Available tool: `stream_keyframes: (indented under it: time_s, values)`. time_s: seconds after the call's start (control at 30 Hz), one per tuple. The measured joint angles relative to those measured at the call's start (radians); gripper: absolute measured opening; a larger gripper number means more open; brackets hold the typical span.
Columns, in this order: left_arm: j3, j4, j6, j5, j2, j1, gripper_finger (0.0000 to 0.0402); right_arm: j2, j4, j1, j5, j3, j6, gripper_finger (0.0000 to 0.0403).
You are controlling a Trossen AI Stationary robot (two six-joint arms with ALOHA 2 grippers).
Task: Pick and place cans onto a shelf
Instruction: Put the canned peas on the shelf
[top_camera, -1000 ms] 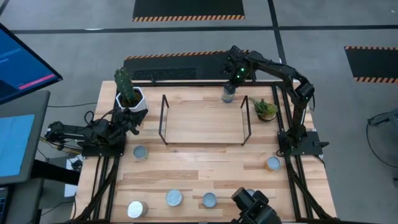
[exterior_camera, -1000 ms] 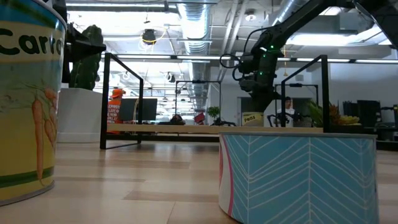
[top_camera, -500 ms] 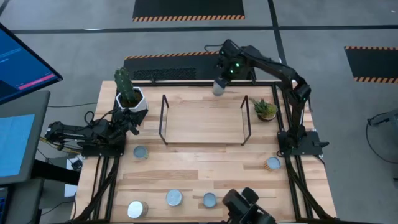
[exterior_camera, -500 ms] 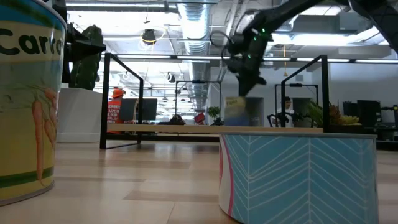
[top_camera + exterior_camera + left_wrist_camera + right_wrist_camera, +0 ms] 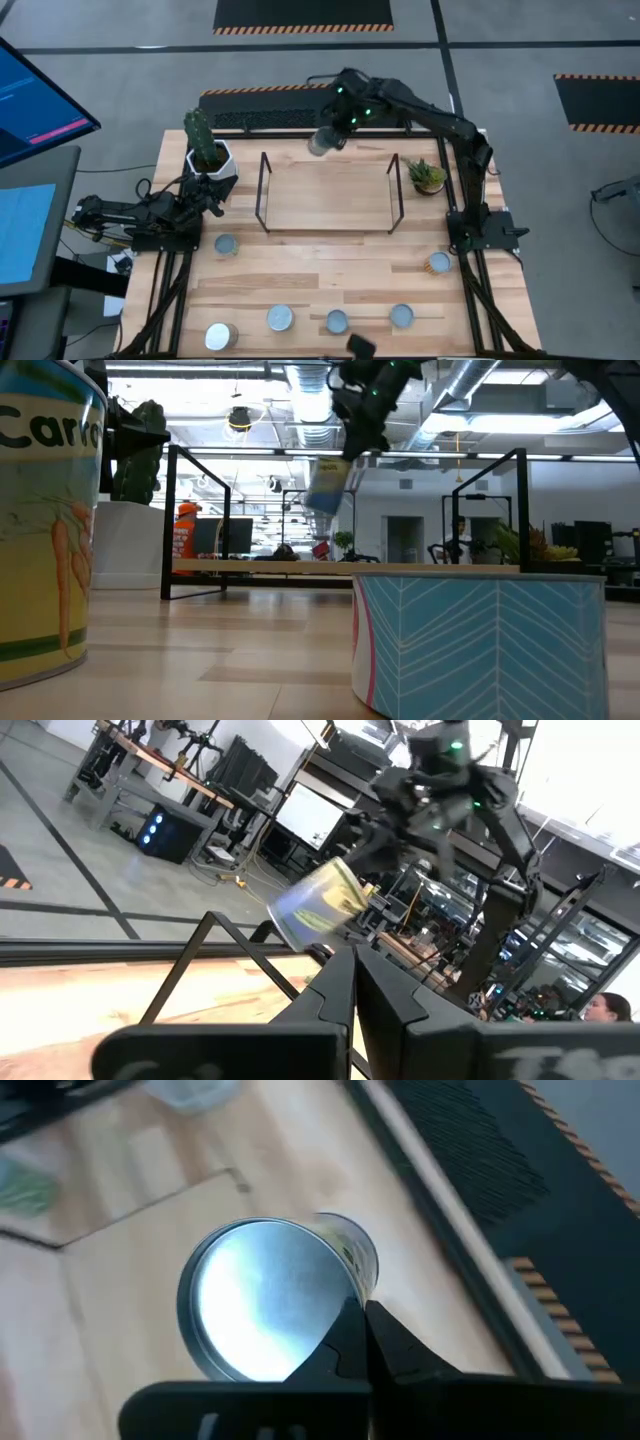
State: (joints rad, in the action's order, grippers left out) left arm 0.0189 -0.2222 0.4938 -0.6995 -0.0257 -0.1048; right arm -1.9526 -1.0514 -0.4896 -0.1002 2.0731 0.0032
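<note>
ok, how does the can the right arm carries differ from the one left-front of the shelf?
The held can is airborne by the shelf's back edge; the table can sits on the wood. The held can is tilted; the table can stands upright. The right end effector is shut on the held can; nothing touches the table can. Both are short round cans.

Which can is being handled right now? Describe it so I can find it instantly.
Start at the low black metal-rod shelf on the wooden table. Above its far edge, the right gripper holds a silver-topped can. It alone is airborne and tilted; the others stand near the table's front.
</note>
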Motion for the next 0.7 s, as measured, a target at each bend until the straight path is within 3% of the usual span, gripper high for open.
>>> stream_keyframes:
  time_s: [0.27,0.7]
  values:
    - [0.000,0.000,0.000,0.000,0.000,0.000,0.0000,-0.047,0.090,0.130,0.044,0.004,0.080,0.0000]
    - [0.002,0.006,-0.005,0.003,0.000,0.000,0.0000,-0.155,0.080,0.159,-0.025,0.002,0.132,0.0000]
